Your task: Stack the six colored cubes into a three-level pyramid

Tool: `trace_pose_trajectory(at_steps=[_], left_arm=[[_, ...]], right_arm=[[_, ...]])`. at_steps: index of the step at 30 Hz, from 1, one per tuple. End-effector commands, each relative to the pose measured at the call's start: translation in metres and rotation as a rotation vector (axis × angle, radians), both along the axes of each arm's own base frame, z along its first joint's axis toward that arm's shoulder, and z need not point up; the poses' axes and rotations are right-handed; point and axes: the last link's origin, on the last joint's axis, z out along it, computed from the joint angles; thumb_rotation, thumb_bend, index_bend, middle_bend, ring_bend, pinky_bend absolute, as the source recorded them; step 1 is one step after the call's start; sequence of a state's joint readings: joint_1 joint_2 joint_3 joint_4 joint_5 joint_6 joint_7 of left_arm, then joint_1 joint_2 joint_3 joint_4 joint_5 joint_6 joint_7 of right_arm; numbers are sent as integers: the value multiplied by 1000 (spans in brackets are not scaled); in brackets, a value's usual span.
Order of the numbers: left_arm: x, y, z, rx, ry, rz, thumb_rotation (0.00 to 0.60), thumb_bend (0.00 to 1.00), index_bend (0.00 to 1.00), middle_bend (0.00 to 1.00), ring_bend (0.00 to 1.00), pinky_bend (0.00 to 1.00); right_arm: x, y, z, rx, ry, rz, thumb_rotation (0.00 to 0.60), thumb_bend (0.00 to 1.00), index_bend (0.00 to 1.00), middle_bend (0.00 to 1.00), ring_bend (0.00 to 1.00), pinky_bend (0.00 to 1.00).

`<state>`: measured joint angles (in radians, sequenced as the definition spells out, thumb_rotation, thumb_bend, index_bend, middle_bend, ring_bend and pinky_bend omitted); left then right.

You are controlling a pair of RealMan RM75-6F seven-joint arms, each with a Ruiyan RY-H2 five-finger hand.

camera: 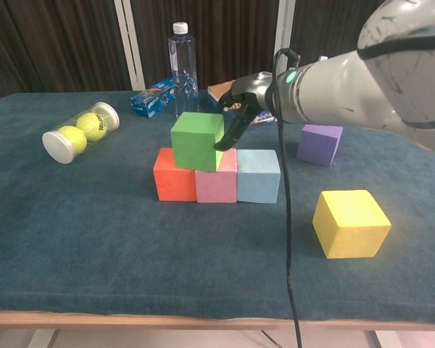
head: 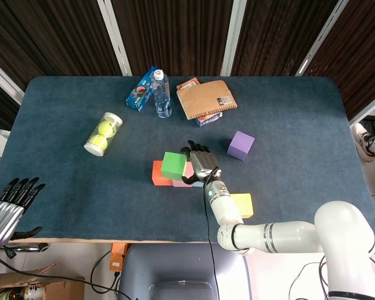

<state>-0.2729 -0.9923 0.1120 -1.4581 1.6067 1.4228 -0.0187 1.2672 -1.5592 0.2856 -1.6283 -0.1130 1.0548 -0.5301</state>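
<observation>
The right hand (camera: 235, 116) hangs over the row of cubes, fingers spread and curved downward, holding nothing. Its fingertips (camera: 222, 145) sit at the right side of the green cube (camera: 197, 141); whether they actually touch it is hard to tell from either view. The green cube rests on the second level, straddling the orange cube (camera: 174, 175) and the pink cube (camera: 217, 180) just below the hand. The light blue cube (camera: 258, 175) lies directly beneath the hand, touching the pink one. The purple cube (camera: 320, 143) stands apart on the far side of the hand, toward the notebook (head: 205, 98). The yellow cube (camera: 350, 222) sits alone nearer the table's (camera: 94, 246) front edge, behind the wrist. The left hand (head: 12, 203) rests well away at the table's near corner, fingers straight and empty.
</observation>
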Motion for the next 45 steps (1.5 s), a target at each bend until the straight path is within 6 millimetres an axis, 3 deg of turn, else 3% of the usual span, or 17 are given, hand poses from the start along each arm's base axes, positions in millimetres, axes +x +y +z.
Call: trace_pose_trajectory(at_steps=[1,14,20,24,45], left_arm=[[0,0,0,0,-2,0,501,65,100,20,0,67],[-1,1,-1,-5,-6,3,498,65,100,20,0,67],[0,2,0,-3,-4,5,499,65,100,20,0,67],[0,2,0,-4,-5,9,498,65,100,20,0,67],[-5,0,4,1,-11,11,501,65,100,20,0,67]], right_arm=[[1,0,0,1,-7,5,600,217,278,0,0,0],[-3,0,4,11,9,22,600,225,323,0,0,0],[-7,-1,9,-14,65,48,600,192,64,0,0,0],[-6,2,12,-15,62,47,600,147,5,0,0,0],[3,5,-2,11,-67,-32,600,137,8,0,0,0]])
